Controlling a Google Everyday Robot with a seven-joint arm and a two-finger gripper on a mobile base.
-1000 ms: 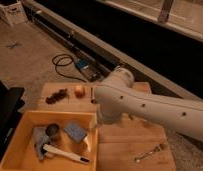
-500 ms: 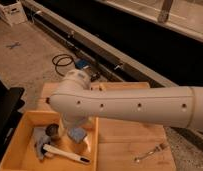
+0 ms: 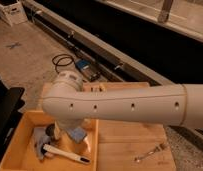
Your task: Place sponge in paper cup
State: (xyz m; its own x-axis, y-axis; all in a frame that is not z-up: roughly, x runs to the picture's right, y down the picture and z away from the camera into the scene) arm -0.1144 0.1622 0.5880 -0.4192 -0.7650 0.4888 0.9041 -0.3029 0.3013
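White and bulky, the arm [image 3: 130, 102] stretches across the wooden table [image 3: 130, 140] and bends down above the yellow tray [image 3: 17, 150]. The gripper [image 3: 59, 131] hangs there under the elbow, and I cannot tell whether it is spread or clamped on anything. The sponge [image 3: 77, 134], a pale blue block with soft edges, lies in the tray lower than the gripper, its top hidden by the arm, above a white-handled tool [image 3: 65, 152].
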